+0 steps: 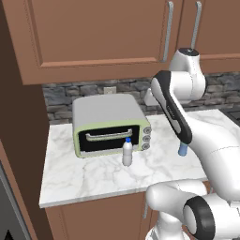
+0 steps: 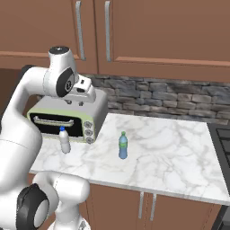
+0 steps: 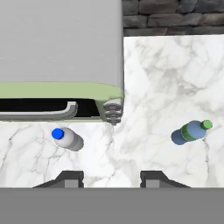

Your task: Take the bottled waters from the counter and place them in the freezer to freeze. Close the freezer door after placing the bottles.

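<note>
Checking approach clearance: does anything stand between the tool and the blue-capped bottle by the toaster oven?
Nothing visible does. The tool hangs above the counter, the blue-capped bottle stands below it, in front of the toaster oven; the green-capped bottle stands apart.

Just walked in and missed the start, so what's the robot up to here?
It's after two water bottles on the marble counter. Its tool hangs above them, holding nothing. The blue-capped bottle stands upright before the toaster oven; the green-capped bottle stands apart on open counter. Neither is picked up yet.
</note>
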